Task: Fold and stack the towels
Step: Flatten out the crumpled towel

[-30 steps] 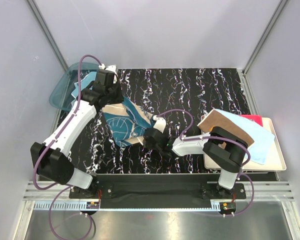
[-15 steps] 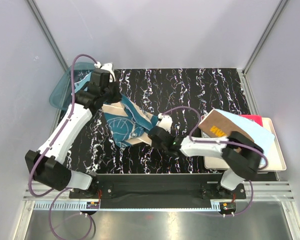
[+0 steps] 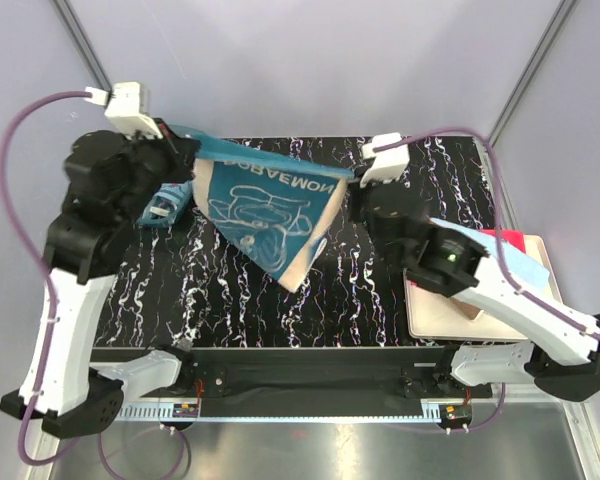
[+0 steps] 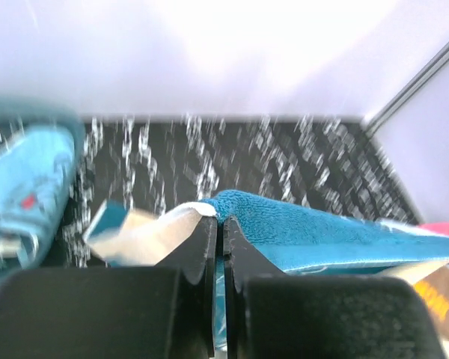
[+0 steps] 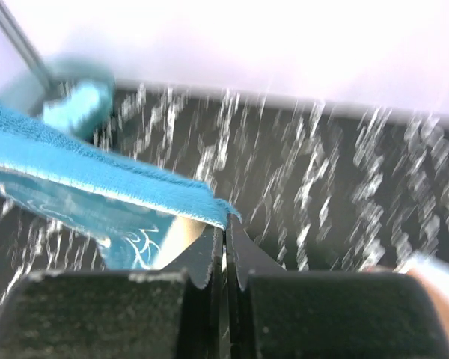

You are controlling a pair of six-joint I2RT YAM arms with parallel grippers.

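Teal towel (image 3: 270,215) held aloft, mirrored DORAEMON lettering, left hand (image 3: 185,149) and right hand (image 3: 354,180) pinching its top corners

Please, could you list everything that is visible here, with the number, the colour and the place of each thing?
table: one, black with white marbling, under everything
teal towel: one, teal with white line drawing, held up in the air over the table's middle, lower corner hanging down
tray: one, cream, right edge of the table
light blue towel: one, on the tray
red towel: one, on the tray, far side, mostly covered
orange-brown towel: one, on the tray, partly under the right arm
basket: one, teal, far left, mostly hidden
left tool: shut on the teal towel's corner
right tool: shut on another corner
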